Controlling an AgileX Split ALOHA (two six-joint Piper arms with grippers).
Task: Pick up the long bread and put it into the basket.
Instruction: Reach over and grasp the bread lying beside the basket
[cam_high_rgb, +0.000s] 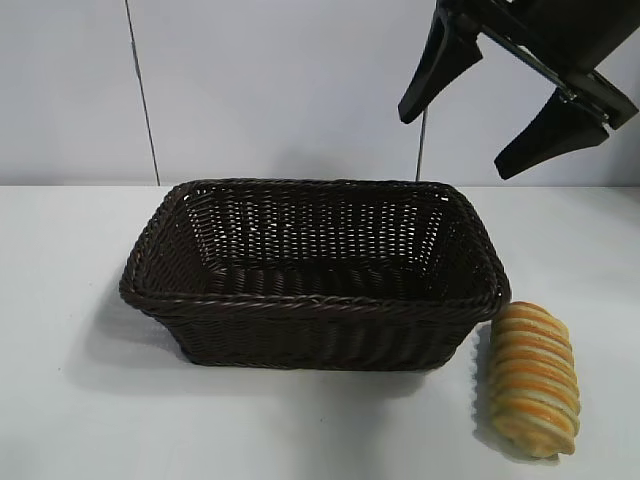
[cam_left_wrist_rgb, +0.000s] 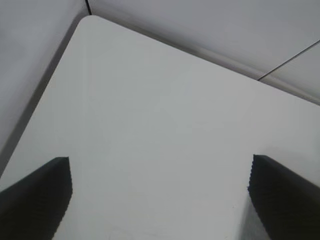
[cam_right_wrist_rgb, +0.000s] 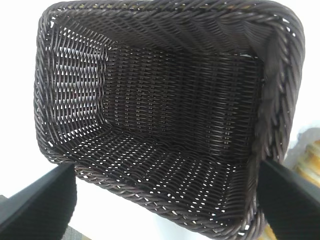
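The long bread (cam_high_rgb: 535, 380) is seen nearest, lying on the table (cam_high_rgb: 70, 400) just beside the empty basket (cam_high_rgb: 310, 300). Nothing is grasped yet: the right gripper (cam_high_rgb: 500, 115) hangs released above and must be lowered onto the loaf. The left gripper (cam_left_wrist_rgb: 160, 200), also released, is seen only over bare table.

Exterior camera faces the basket (cam_high_rgb: 310, 275) closely, slightly from above; right wrist camera shares it; left wrist camera sees table (cam_left_wrist_rgb: 160, 130) corner.
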